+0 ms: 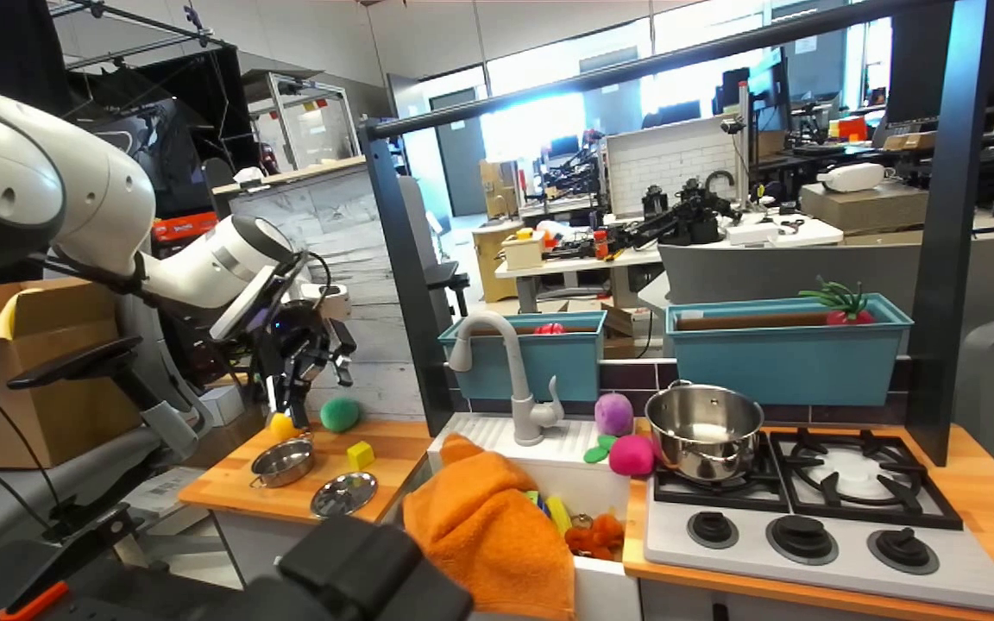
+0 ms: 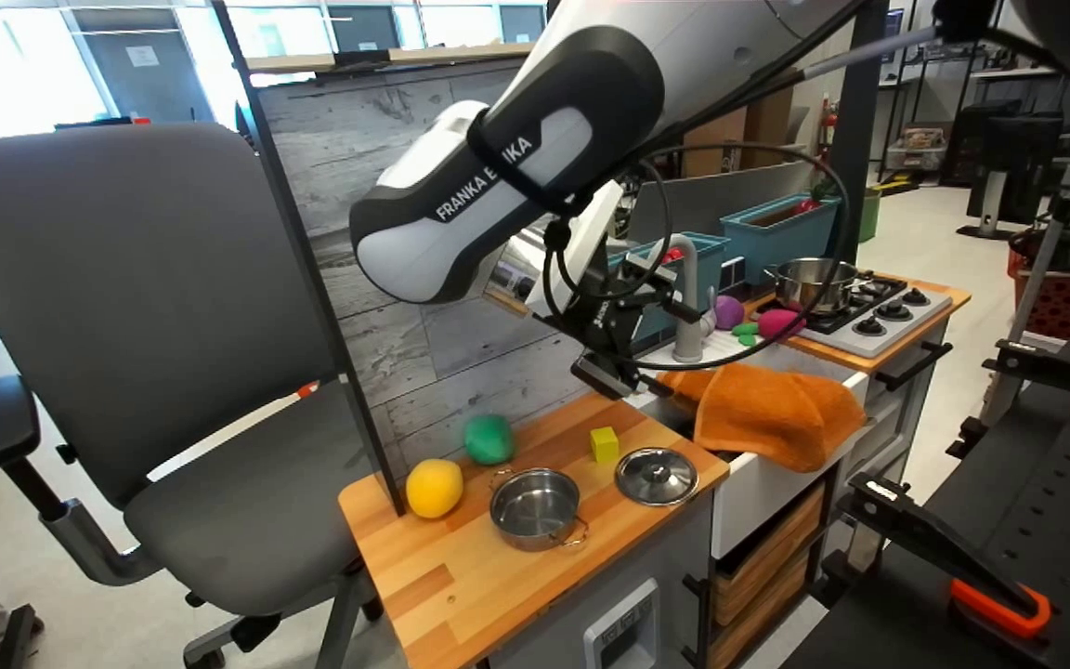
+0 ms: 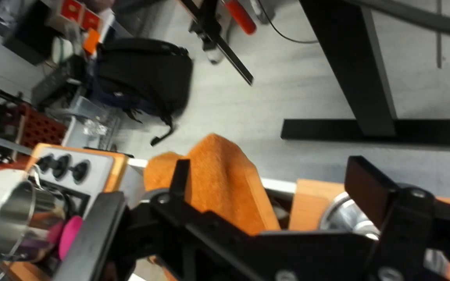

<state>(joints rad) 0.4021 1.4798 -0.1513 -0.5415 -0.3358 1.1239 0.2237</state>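
My gripper (image 3: pixel 272 183) is open, with its fingers wide apart and nothing between them. It hangs in the air above the wooden counter (image 2: pixel 461 595), touching nothing that I can see. On the counter are a small steel pot (image 2: pixel 535 525), a steel lid (image 2: pixel 656 477), a yellow cube (image 2: pixel 604 444), a yellow ball (image 2: pixel 434 488) and a green ball (image 2: pixel 489 439). In the wrist view the lid (image 3: pixel 342 214) is partly hidden by a finger. An orange towel (image 1: pixel 497 526) drapes over the sink's front edge and also shows between the fingers in the wrist view (image 3: pixel 221 183).
A grey faucet (image 1: pixel 518 371) rises behind the sink. A large steel pot (image 1: pixel 704 440) stands on the stove (image 1: pixel 833 535), beside a pink item (image 1: pixel 632 455) and a purple item (image 1: pixel 613 414). Blue planters (image 1: pixel 786 354) line the back. A grey board wall (image 2: pixel 405 353) borders the counter.
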